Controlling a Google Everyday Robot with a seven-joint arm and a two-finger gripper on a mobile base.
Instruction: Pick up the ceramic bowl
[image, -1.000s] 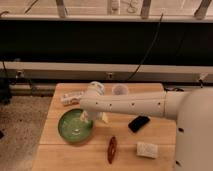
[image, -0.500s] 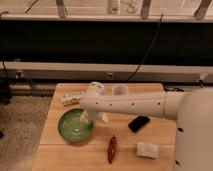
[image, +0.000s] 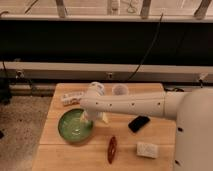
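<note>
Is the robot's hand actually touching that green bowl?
Cannot tell. In the camera view the hand sits at the right rim of the green bowl, overlapping it, but neither contact nor a gap shows plainly.

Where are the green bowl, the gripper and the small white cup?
Glossy green ceramic bowl (image: 74, 126), camera view: inner floor.
Gripper (image: 86, 119), camera view: over the bowl's right rim.
Small translucent white cup (image: 119, 90), camera view: its side.

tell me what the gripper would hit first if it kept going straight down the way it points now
Most likely the glossy green ceramic bowl. The gripper hangs at the bowl's right rim, pointing down over the wooden table. Depth is unclear, so it may meet the rim or the inner wall first.
</note>
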